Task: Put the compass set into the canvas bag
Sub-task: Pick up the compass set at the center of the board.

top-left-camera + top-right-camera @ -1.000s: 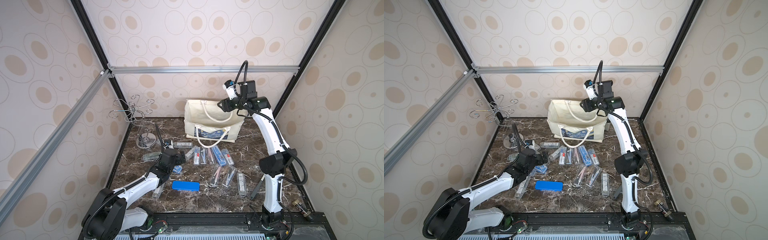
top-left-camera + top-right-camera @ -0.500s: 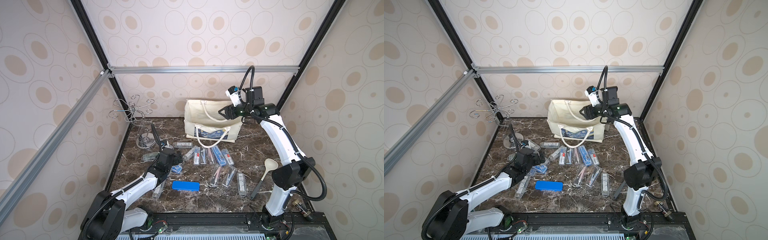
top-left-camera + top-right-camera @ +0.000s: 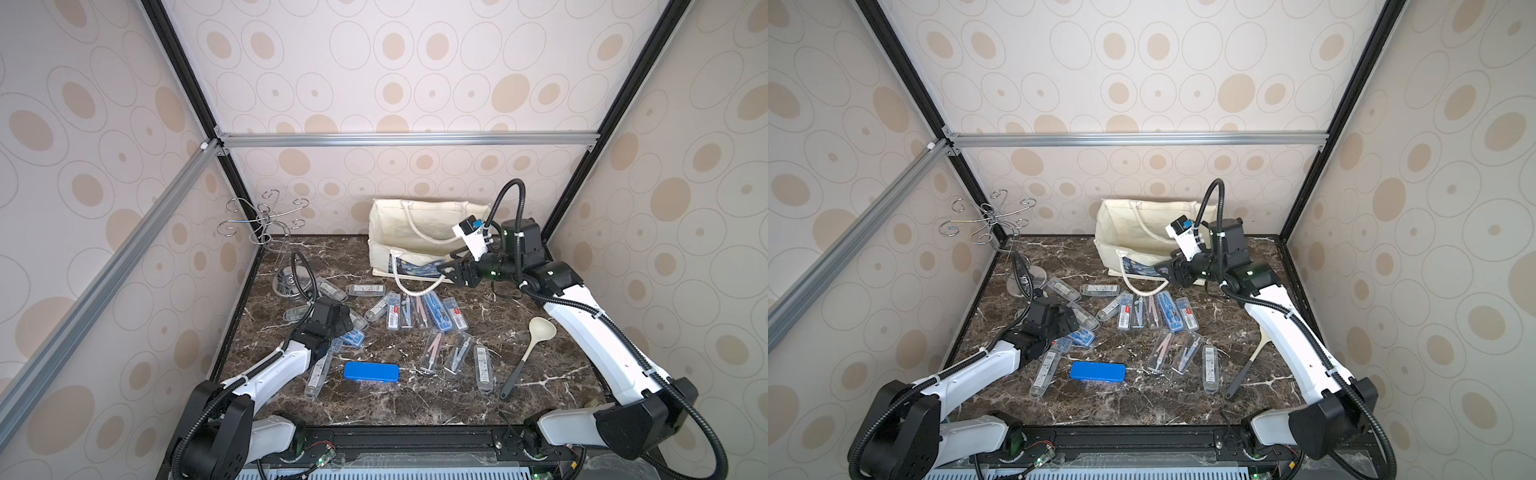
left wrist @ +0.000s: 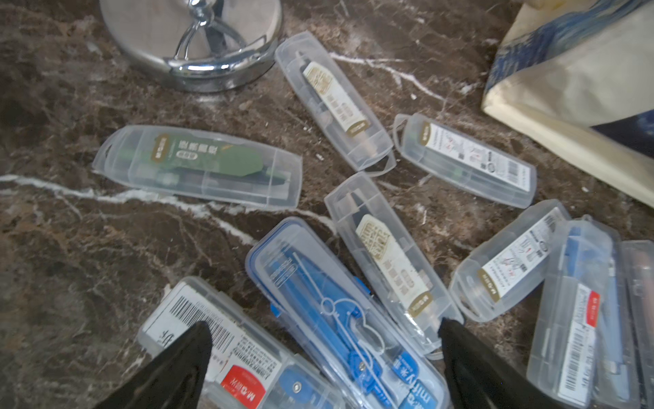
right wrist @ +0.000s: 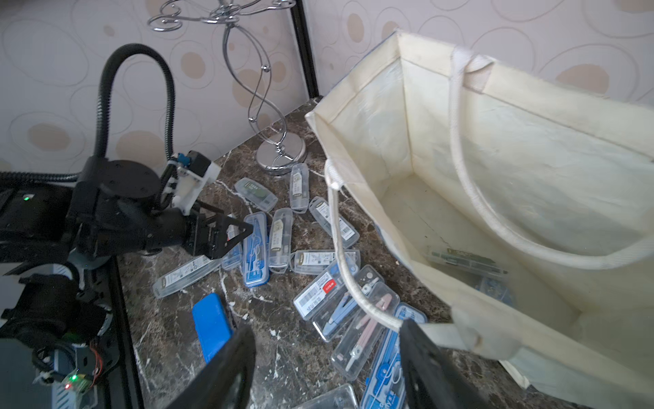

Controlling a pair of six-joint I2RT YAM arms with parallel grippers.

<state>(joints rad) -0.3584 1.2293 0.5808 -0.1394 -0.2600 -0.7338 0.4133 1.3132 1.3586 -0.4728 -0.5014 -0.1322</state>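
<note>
Wide open, the left pincer (image 4: 323, 327) hangs low over the dark brown marble worktop (image 4: 70, 265). Its black fingertips (image 4: 193, 340) stand on either side of a clear plastic case with a blue compass (image 4: 339, 318). I cannot tell whether they touch the case, and nothing is gripped. Around that case lie more clear compass cases (image 3: 415, 309), scattered flat across the middle of the worktop, some overlapping.

The right pincer (image 5: 325, 329) is held above the worktop in front of the large cream canvas bag with a blue-and-yellow swirl print (image 3: 399, 232), its jaws partly apart and empty. The bag's near white rope handle (image 5: 339, 248) droops down beside one of its fingers; whether they touch is unclear. The bag stands upright at the back of the worktop by the rear wall, mouth open. On its bottom a clear case with a dark green compass (image 5: 463, 260) lies flat.

A flat blue rectangular box (image 3: 371, 371) lies toward the front edge, just apart from the cases. A ladle with a cream bowl and grey handle (image 3: 538, 334) lies on the right side, beside the right arm. A chrome wire stand with curled hooks (image 3: 266, 220) stands in the back left corner.
</note>
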